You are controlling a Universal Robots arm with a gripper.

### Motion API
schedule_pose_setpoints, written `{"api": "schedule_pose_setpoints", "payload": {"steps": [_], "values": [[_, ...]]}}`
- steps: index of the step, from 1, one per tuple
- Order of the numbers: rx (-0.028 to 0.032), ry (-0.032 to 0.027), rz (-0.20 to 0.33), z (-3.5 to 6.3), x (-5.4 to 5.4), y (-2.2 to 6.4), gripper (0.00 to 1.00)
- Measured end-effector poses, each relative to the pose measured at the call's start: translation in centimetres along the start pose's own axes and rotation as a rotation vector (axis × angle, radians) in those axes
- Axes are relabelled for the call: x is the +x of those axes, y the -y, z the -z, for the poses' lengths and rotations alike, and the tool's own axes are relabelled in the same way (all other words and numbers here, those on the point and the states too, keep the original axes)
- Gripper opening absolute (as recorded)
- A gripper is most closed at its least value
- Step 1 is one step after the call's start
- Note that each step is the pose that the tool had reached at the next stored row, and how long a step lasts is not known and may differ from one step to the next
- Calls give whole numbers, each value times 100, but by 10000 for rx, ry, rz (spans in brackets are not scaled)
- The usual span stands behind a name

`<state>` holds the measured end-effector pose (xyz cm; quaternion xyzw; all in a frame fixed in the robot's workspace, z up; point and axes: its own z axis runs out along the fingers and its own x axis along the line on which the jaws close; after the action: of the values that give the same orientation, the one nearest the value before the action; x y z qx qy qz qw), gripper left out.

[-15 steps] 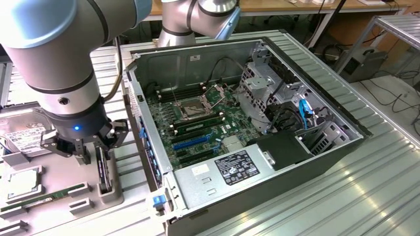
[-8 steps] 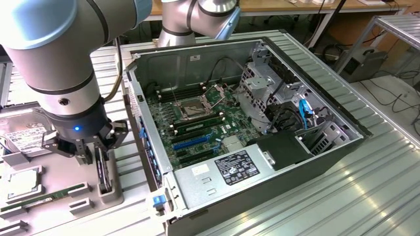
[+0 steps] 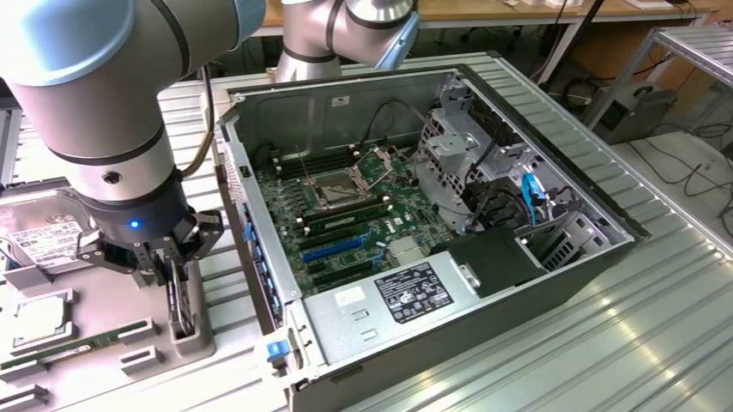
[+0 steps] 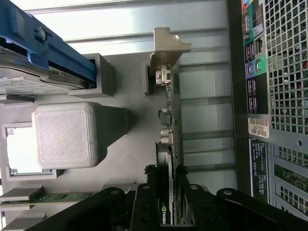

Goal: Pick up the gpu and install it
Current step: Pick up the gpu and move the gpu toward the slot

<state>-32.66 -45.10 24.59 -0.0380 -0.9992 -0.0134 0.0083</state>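
Beside the open computer case (image 3: 343,94), on the exterior view's left, the robot arm (image 3: 103,112) reaches straight down over a grey parts tray (image 3: 109,287) on the ribbed metal table (image 3: 641,343). The arm's bulk hides much of the tray. The picture edge cuts off the hard drive (image 3: 40,236) and the green memory stick (image 3: 75,343).

The gpu (image 3: 180,307) stands on edge in a slot at the tray's case-side end, and the gripper (image 3: 175,283) covers most of it.

In the wrist view the gpu (image 4: 168,139) is seen edge-on as a thin dark strip. Its long axis runs level, parallel to the case's rear panel (image 4: 284,72). The silver bracket (image 4: 166,53) is at the end farthest from the gripper (image 4: 166,211).

The fingers (image 4: 147,207) are parted narrowly, one on each face of the card near its fan end. They sit very close to the card, but I cannot tell if the pads press on it.
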Motion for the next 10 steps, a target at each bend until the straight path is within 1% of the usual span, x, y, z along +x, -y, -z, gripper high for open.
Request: {"api": "schedule_pose_setpoints", "payload": {"steps": [4,10], "values": [[2,-3,116,-1,0,0,26],[11,-17,711,-1,1,0,26]]}}
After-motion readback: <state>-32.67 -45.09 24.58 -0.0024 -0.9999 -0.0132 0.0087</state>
